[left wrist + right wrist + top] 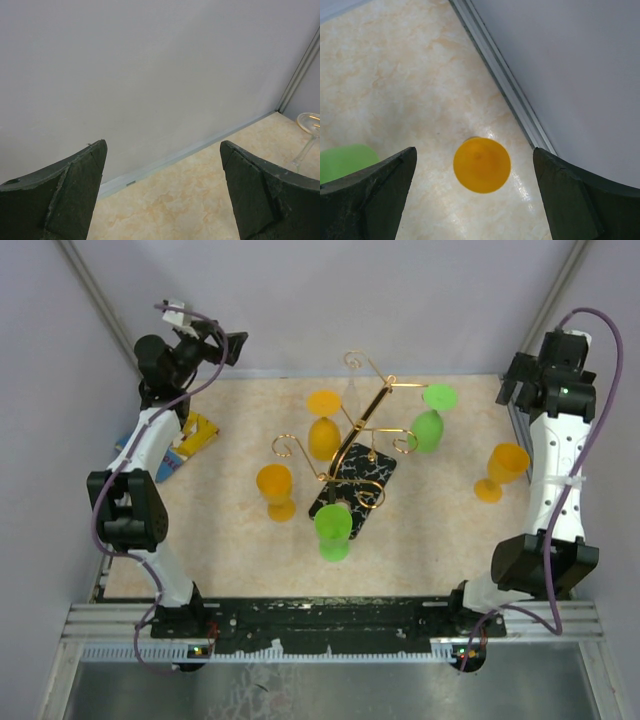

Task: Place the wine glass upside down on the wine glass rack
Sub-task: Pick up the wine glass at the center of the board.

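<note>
The wine glass rack (352,445) is a gold wire stand on a black marbled base (362,472) at the table's middle. An orange glass (323,432) and a green glass (430,427) hang on it upside down. Another green glass (333,530) is at its near end. Orange glasses stand upright on the table at the left (275,490) and the right (503,470). My right gripper (508,390) is open, high above the right orange glass (481,165), which shows between its fingers (475,152). My left gripper (232,345) is open and empty, raised at the far left (163,145).
A blue and yellow packet (185,445) lies by the left arm. Grey walls close the back and both sides. A pale glass foot and stem (307,135) show at the right edge of the left wrist view. A green shape (342,160) lies left in the right wrist view.
</note>
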{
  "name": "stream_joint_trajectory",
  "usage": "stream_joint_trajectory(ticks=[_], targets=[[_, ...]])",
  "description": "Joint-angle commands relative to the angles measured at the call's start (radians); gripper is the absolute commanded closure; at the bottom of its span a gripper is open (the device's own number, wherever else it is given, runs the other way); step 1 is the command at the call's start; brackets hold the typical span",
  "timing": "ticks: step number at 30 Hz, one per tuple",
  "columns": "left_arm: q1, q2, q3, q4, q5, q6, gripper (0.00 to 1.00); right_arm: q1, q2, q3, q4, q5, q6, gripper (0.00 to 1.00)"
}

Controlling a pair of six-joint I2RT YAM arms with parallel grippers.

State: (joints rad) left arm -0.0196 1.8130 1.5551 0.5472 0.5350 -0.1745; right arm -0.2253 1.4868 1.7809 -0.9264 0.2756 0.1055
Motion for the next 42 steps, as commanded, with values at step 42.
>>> stream_joint_trajectory(ticks=[42], targets=[[-0.002, -0.049, -0.039, -0.157, -0.054, 0.092, 0.00, 0.561, 0.232, 0.511, 0.135, -0.297, -0.052, 0.12]])
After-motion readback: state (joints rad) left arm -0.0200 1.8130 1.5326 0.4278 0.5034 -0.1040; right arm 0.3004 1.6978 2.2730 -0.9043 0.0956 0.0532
